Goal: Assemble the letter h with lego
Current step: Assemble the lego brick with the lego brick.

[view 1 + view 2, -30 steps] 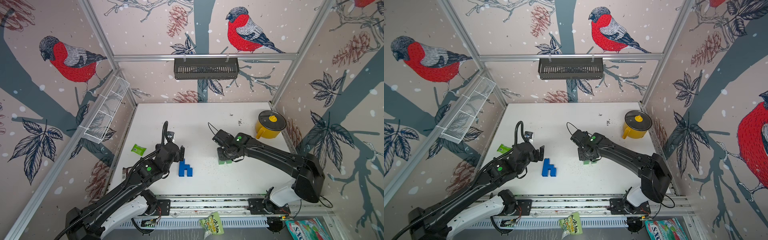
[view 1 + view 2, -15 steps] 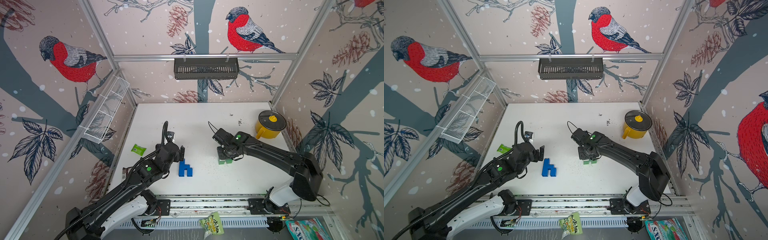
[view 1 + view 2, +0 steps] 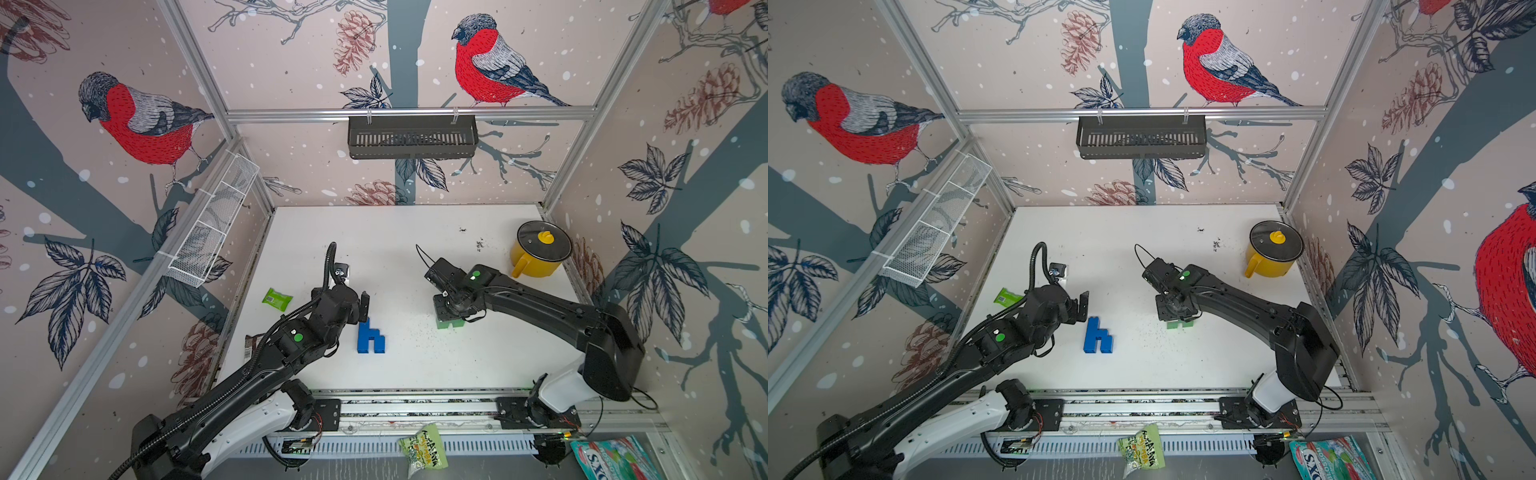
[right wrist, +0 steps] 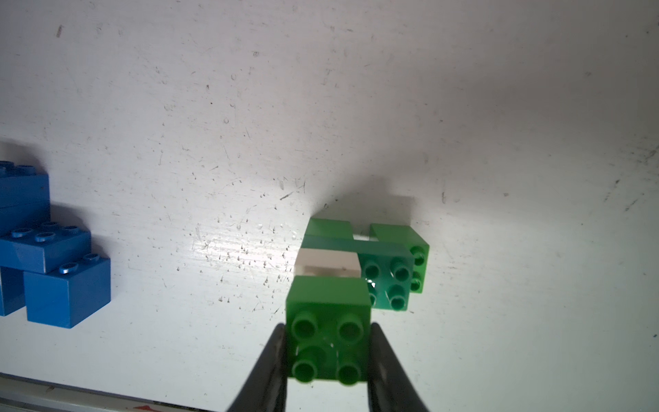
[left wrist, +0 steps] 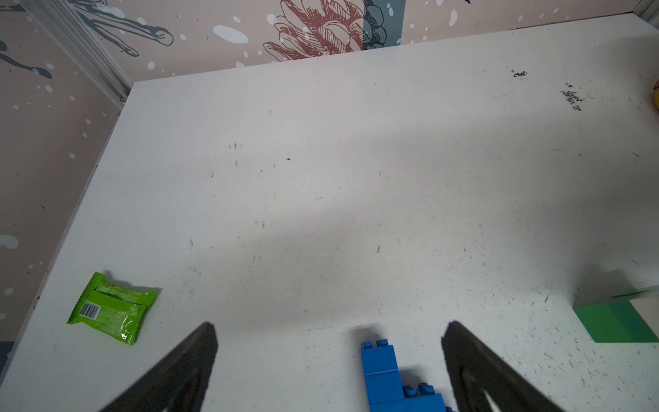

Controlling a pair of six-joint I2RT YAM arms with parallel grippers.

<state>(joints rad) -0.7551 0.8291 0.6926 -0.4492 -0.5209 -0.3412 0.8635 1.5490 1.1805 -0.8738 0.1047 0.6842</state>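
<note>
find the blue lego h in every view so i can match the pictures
Top view: the blue studded plastic lego h lies on the white table, front centre-left.
Top view: same spot.
Left wrist: cut off by the frame, seen between the open jaws of the left gripper.
Right wrist: at the frame's edge, partly cut off.
Shared landmark: the green plastic brick stack, in all four.

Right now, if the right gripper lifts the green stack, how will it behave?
The green stack is probably rigid: hard studded plastic. The right gripper clamps only its end brick, so the white brick joint may pull apart.
</note>
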